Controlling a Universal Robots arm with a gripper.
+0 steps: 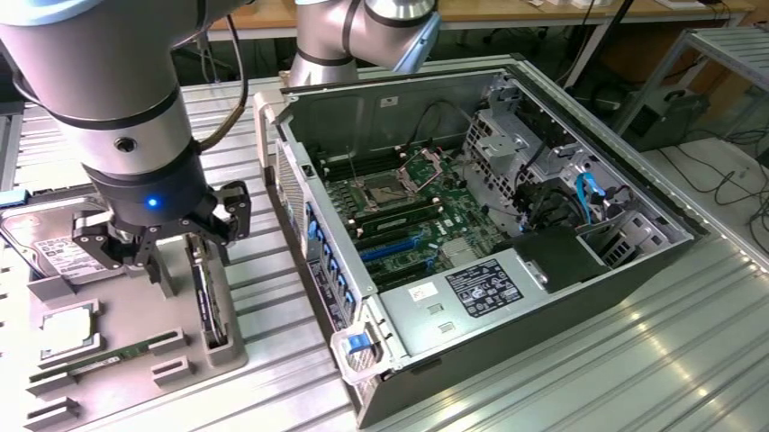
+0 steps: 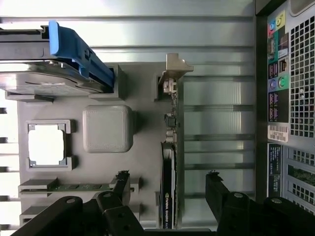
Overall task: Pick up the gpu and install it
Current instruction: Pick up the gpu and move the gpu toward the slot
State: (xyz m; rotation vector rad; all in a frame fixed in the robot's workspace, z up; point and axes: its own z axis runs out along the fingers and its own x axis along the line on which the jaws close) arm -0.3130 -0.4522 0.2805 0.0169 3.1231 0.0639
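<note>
Exterior view, table (image 1: 673, 360): ribbed metal; it carries the grey tray (image 1: 121, 378) and everything else.
Computer case (image 1: 481, 225): lies open on its side just beside the tray, toward the exterior view's right. Its motherboard faces up, and no card stands in the slots that show.
Arm (image 1: 121, 108): comes down over the tray with the wrist pointing straight at it.
Tray: the landmark. It holds a hard drive (image 2: 49, 83) at its far end, a processor (image 2: 47, 146) and a memory stick (image 2: 81, 187) on the side away from the case.
Gpu (image 2: 168, 196): not yet lifted. It stands on its thin edge in the tray's slot on the side nearest the case.
Gpu long axis: runs along the tray's length, parallel to the case wall. The silver bracket (image 2: 173, 73) sits at the end away from the jaws.
Jaws: released and spread wide, holding nothing. They hang just over the tray, one on each side of the card's thin edge, with a gap showing on both sides.
Key relation: the card lies directly between and just below the jaws, and its flat faces are turned toward the pads.
</note>
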